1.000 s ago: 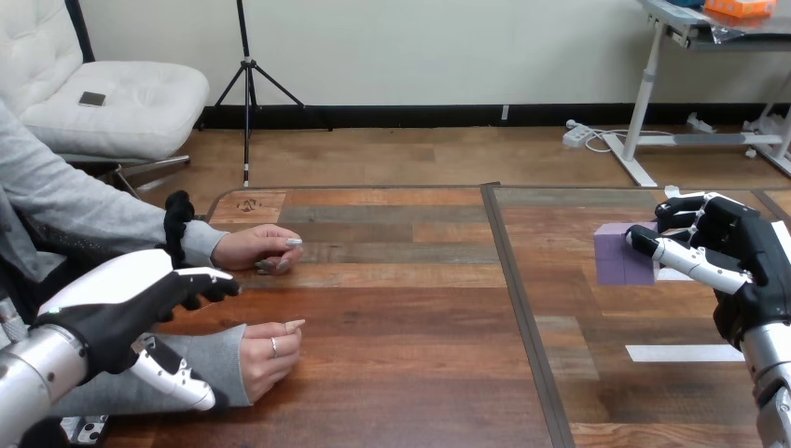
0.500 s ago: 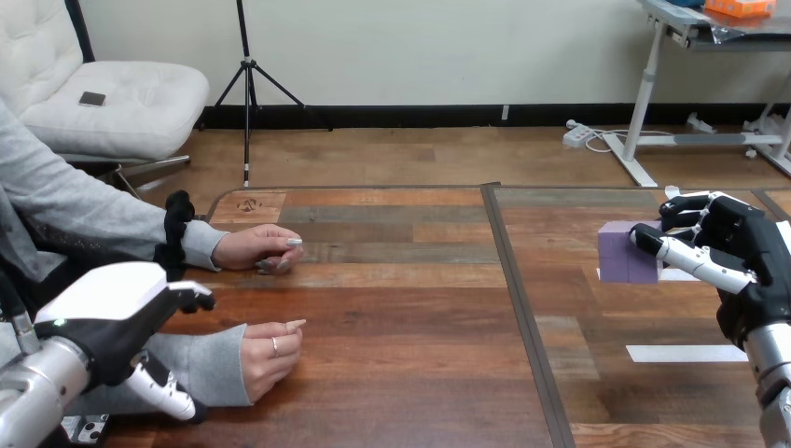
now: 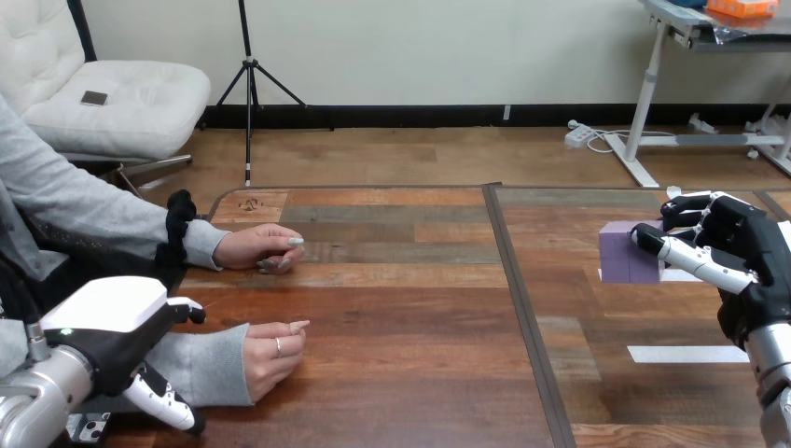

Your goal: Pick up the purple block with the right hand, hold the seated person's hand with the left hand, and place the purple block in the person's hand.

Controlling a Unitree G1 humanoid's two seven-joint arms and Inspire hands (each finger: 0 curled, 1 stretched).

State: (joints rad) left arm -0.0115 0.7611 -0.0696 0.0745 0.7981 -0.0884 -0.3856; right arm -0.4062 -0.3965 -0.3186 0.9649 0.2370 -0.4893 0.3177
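On the plank table [image 3: 420, 308], the right hand [image 3: 746, 252] grips the block [image 3: 620, 257] at far right; the left hand [image 3: 103, 327] overlaps the person's near sleeve [image 3: 201, 364], grasp unclear.

The head camera is looking forward and down across the surface [image 3: 410, 308] from its near edge, close in, with the left robot hand [image 3: 103, 322] and right robot hand [image 3: 751, 266] flanking.

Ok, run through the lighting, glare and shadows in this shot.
Head view: the light is soft and even, with no hard glare. The table carries only a faint sheen. The white shell of the left robot hand is the brightest spot. A soft shadow lies under the person's nearer hand. The purple block, in the right robot hand, has a top paler than its front.
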